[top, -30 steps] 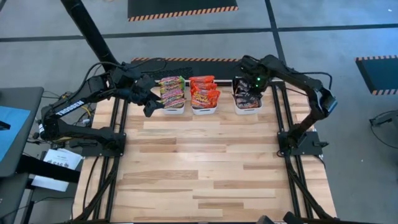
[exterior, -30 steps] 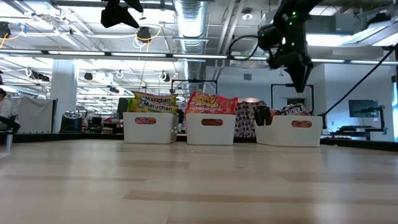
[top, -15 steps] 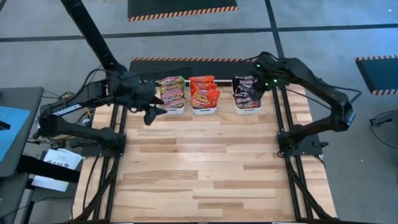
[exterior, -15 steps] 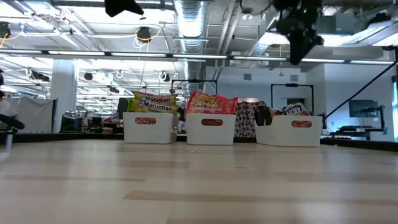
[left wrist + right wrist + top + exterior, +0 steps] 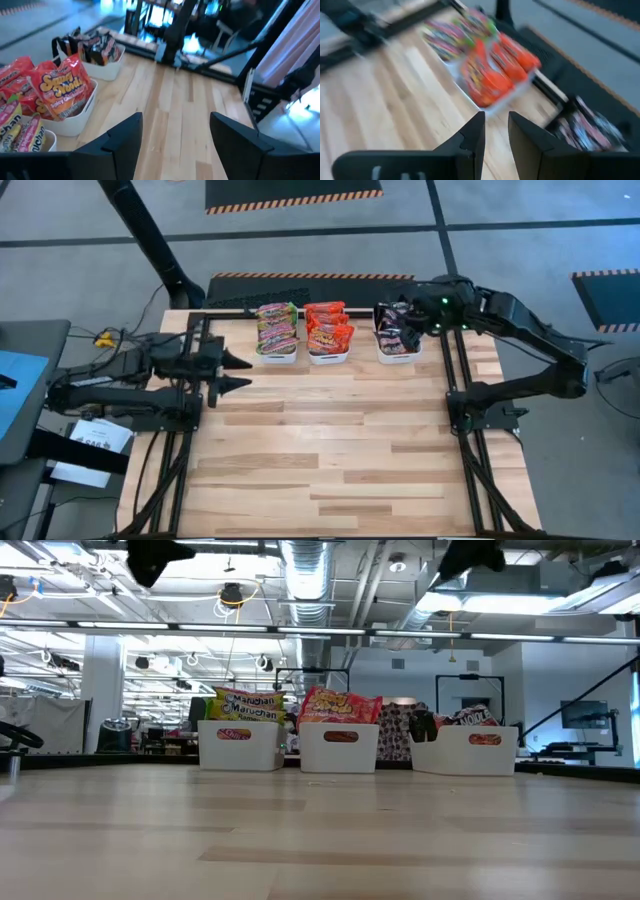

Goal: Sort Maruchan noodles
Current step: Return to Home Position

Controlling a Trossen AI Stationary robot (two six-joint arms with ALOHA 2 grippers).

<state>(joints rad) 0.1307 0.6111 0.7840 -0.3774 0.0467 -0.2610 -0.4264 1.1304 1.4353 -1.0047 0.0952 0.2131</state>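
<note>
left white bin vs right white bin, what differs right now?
Contents: the left white plastic bin holds green-yellow noodle packets; the right white plastic bin holds black-purple noodle packets. Arms: the right gripper hangs above the right bin; the left gripper, open, sits well clear of the left bin. Shared: same bin shape, same far row, packets standing above the rims.

Along the top of the high view you have green-yellow packets (image 5: 276, 326) with red print in the left white bin (image 5: 277, 360), red-orange packets (image 5: 327, 328) in the middle white bin (image 5: 328, 361) and black-purple packets (image 5: 396, 328) in the right white bin (image 5: 399, 359). Your table (image 5: 330, 450) is pale wood in planks of mixed cream and tan, and the left arm (image 5: 120, 370) and right arm (image 5: 530, 335) are black, the right showing a green light. The floor (image 5: 500, 210) is grey with dark lines, and its black mat (image 5: 290, 188) is edged in orange-black stripes.
</note>
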